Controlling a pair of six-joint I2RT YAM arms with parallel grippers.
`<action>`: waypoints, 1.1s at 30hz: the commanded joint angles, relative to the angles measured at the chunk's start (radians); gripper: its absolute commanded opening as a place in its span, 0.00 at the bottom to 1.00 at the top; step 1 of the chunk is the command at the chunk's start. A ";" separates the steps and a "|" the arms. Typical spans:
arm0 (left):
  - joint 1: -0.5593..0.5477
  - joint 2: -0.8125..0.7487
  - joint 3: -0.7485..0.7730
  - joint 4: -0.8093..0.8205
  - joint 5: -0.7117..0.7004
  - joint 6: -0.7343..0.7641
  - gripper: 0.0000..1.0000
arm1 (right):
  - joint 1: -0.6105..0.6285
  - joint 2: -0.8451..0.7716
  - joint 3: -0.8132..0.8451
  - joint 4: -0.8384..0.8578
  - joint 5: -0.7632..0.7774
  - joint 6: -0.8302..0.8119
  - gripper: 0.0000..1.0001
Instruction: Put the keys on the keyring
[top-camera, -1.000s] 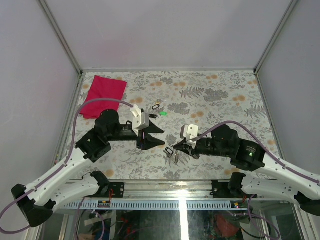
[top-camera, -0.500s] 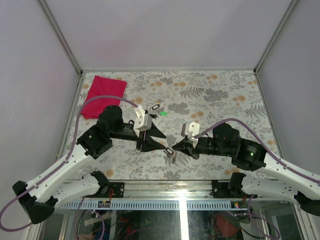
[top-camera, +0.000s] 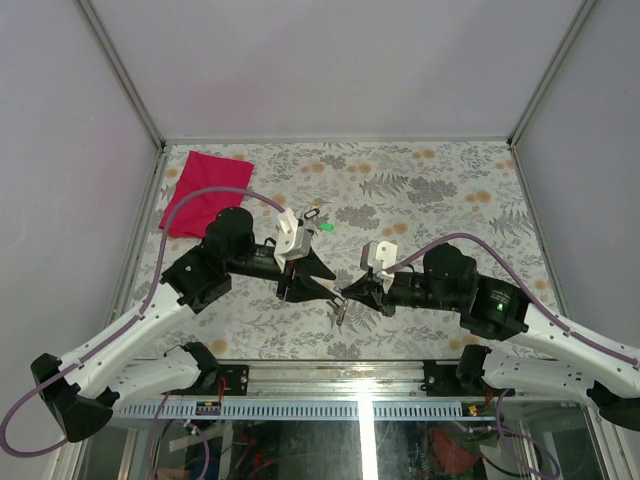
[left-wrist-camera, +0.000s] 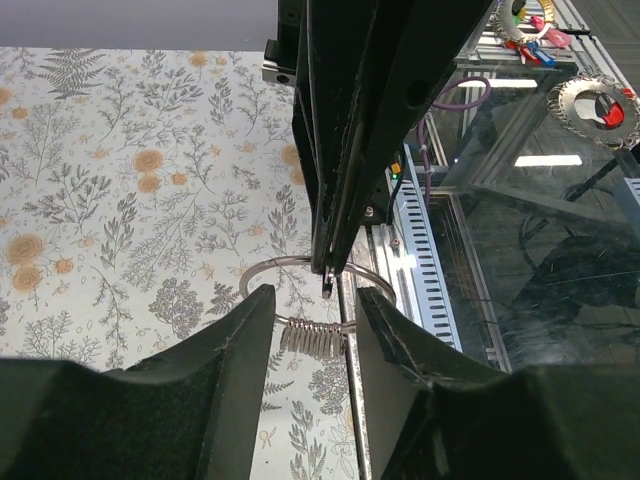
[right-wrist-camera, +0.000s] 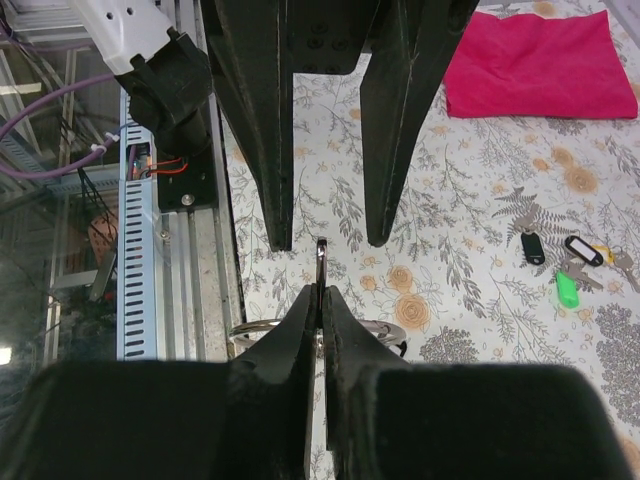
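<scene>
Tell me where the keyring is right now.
Top view: the keyring sits centre-front, pinched by the right gripper, directly facing the open left gripper.

Light: bright, even and diffuse, from overhead; worktop (top-camera: 440, 190) print reads clearly.
Shadows: soft, faint, under the arms.
Glare: white strips on the glass (left-wrist-camera: 520, 250) beyond the worktop's near edge.
Focus: keyring (left-wrist-camera: 312, 338) sharp; left end effector (left-wrist-camera: 315, 293) and right end effector (right-wrist-camera: 320, 292), close to their lenses, soft and nearly black.
Distortion: walls (top-camera: 60, 150) lean outward in the top view.
</scene>
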 joint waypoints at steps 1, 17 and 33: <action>-0.008 0.000 0.039 0.014 0.028 -0.004 0.38 | 0.007 0.003 0.052 0.079 -0.007 0.014 0.00; -0.013 0.016 0.040 0.014 0.041 -0.002 0.25 | 0.008 0.018 0.056 0.111 0.001 0.025 0.00; -0.013 0.017 0.062 0.020 -0.036 -0.087 0.00 | 0.008 -0.009 0.033 0.128 0.061 0.013 0.22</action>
